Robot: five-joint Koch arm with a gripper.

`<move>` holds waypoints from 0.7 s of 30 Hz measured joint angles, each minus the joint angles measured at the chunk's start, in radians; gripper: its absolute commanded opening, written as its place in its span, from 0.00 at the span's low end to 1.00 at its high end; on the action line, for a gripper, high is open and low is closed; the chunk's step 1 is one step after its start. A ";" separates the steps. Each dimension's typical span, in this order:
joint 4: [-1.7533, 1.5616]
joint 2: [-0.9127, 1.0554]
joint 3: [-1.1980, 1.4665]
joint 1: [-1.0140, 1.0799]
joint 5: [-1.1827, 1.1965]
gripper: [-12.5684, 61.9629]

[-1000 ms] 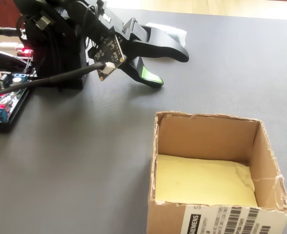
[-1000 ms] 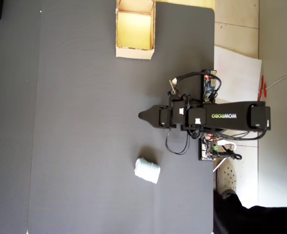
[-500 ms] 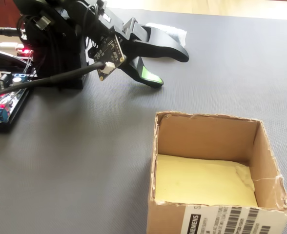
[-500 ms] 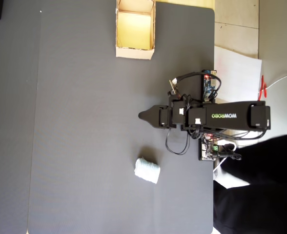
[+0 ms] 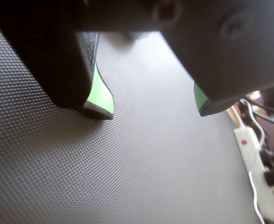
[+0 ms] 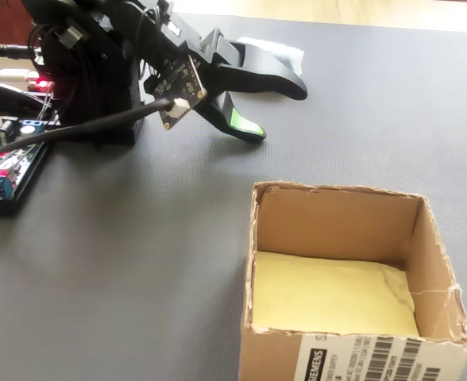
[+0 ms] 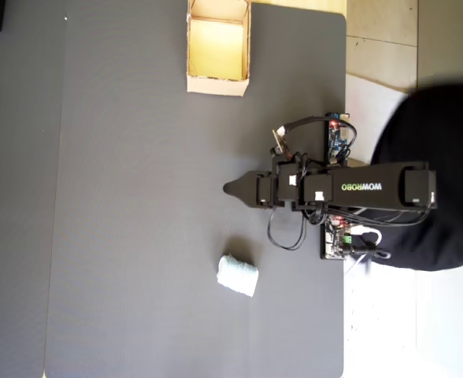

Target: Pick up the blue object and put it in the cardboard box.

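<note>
The blue object (image 7: pixel 238 275), a pale soft lump, lies on the dark mat in the overhead view, below and apart from my gripper (image 7: pixel 230 189). In the fixed view it (image 6: pixel 277 49) peeks out pale behind the upper jaw. My gripper (image 6: pixel 279 113) hangs low over the mat, open, its green-padded jaws spread with only bare mat between them. The wrist view shows the same: my gripper (image 5: pixel 153 111) is open and holds nothing. The cardboard box (image 6: pixel 329 218) stands open with a yellowish floor near the fixed camera. In the overhead view the box (image 7: pixel 216 85) sits at the mat's top edge.
Circuit boards and cables (image 6: pixel 11 163) lie beside the arm base (image 6: pixel 90 71). A white power strip (image 5: pixel 249 149) sits off the mat's edge. In the overhead view the mat ends just right of the arm, where a large black shape (image 7: pixel 444 157) looms.
</note>
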 measured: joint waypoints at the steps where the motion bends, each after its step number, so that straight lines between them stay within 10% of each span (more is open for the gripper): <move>1: 0.000 0.000 0.000 -0.011 0.014 0.62; 21: 0.000 0.000 -0.006 -0.433 0.106 0.61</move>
